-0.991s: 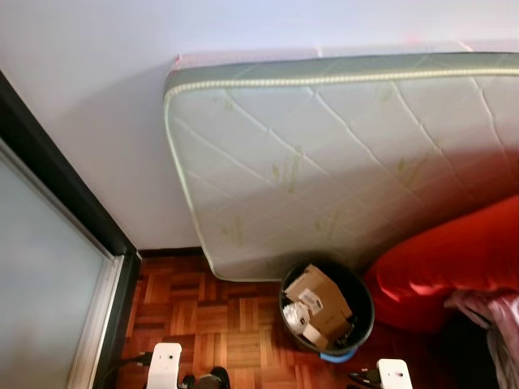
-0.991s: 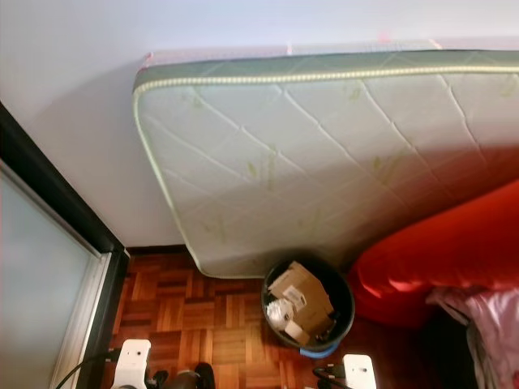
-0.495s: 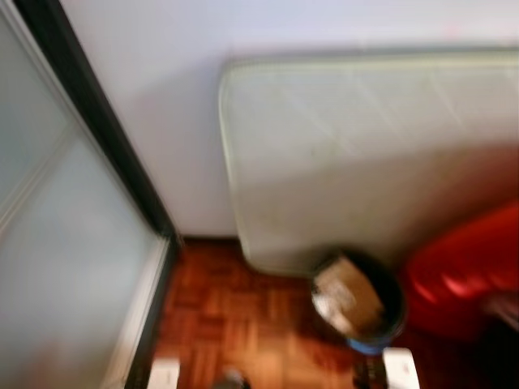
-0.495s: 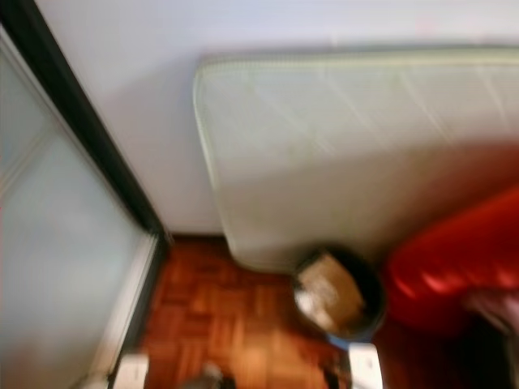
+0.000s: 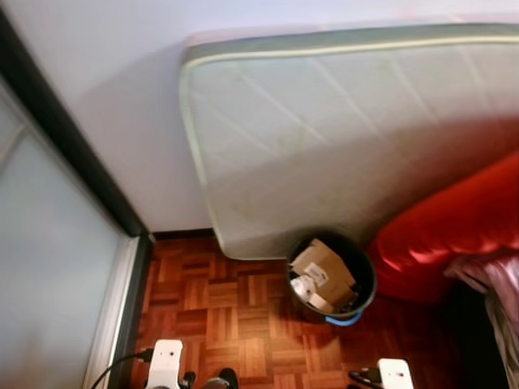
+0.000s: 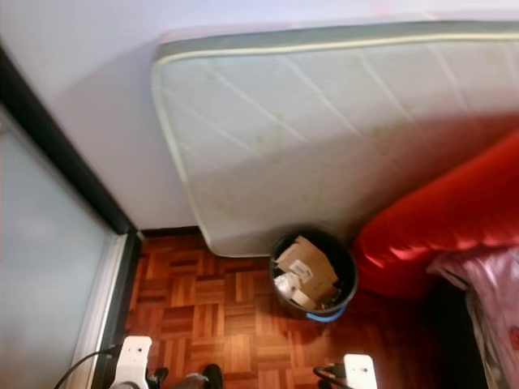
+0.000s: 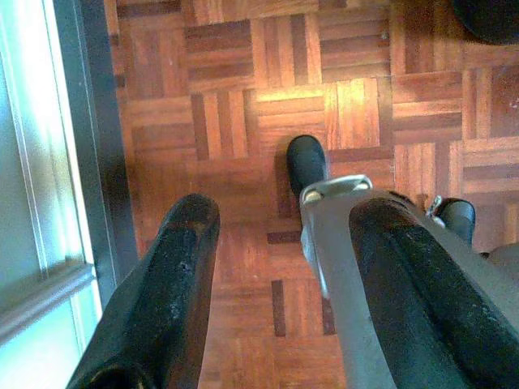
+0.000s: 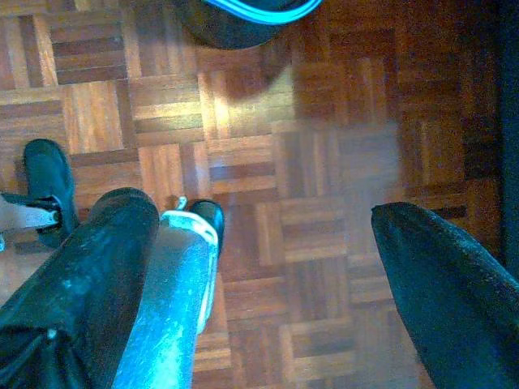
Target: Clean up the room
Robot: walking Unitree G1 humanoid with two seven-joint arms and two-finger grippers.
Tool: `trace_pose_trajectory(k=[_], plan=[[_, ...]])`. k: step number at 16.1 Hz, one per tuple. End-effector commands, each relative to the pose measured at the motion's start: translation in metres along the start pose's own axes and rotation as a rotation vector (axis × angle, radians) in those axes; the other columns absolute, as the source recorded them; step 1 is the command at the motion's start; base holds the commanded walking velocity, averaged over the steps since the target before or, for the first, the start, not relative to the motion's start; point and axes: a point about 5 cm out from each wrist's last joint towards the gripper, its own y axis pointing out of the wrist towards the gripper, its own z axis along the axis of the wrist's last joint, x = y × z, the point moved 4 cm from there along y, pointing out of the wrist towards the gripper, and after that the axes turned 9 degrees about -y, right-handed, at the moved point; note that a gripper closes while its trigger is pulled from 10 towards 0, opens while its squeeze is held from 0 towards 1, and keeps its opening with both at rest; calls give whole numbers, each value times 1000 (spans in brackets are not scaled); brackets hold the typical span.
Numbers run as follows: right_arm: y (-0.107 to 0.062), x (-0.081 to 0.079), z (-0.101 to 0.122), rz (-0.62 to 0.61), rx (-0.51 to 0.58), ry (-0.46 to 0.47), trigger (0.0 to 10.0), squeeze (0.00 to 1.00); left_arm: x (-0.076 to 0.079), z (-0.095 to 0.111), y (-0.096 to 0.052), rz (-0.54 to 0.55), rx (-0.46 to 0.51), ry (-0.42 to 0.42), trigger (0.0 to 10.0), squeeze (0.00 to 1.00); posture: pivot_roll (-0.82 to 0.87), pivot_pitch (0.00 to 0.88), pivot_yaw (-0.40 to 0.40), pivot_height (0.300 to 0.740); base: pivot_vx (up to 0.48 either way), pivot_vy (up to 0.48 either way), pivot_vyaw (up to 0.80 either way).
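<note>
A dark round trash bin (image 5: pixel 331 277) with a blue handle at its rim stands on the parquet floor (image 5: pixel 235 316), holding cardboard pieces (image 5: pixel 323 267) and crumpled paper. It sits against a white quilted mattress (image 5: pixel 340 121) that leans on the wall. Both arms hang low, with their white wrist parts at the bottom edge of the head views. My left gripper (image 7: pixel 280 267) is open over bare parquet, nothing between its fingers. My right gripper (image 8: pixel 268 243) is open too, above the floor just short of the bin's base (image 8: pixel 243 16).
A red beanbag or cushion (image 5: pixel 454 235) lies right of the bin, with pinkish cloth (image 5: pixel 495 284) at the far right. A sliding glass door with a dark frame (image 5: pixel 73 186) runs along the left. My black feet (image 7: pixel 306 162) stand on the parquet.
The camera swung left and then back, blurring the middle frames. The bin now sits slightly higher and more central in view. Nothing in the room has moved.
</note>
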Motion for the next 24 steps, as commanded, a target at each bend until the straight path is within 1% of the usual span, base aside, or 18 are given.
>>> trace_pose_trajectory(k=[1,7,9,12,15,24], plan=[[-2,-1,-11,5,-29,12,10000,0,-5,-14,-3,14,-39,7,10000,0,-1,167,2,740,0,0,-788],[-2,-3,-11,15,-29,2,10000,0,-7,-7,-2,17,-14,4,10000,0,-4,164,7,740,0,0,-794],[-2,-3,-11,15,-31,2,10000,0,-7,-5,-2,15,-10,43,10000,0,-6,161,9,740,0,0,-744],[-2,-4,-11,18,-32,-2,10000,0,-7,-4,-2,17,-1,30,10000,0,-6,156,9,740,0,-371,-738],[-2,-4,-12,20,-33,-4,10000,0,-6,-3,-1,20,4,9,10000,0,-8,145,10,740,0,0,-740],[-2,-4,-12,24,-36,-8,10000,0,-9,-3,-2,22,7,0,10000,0,-9,134,11,740,0,0,-765]])
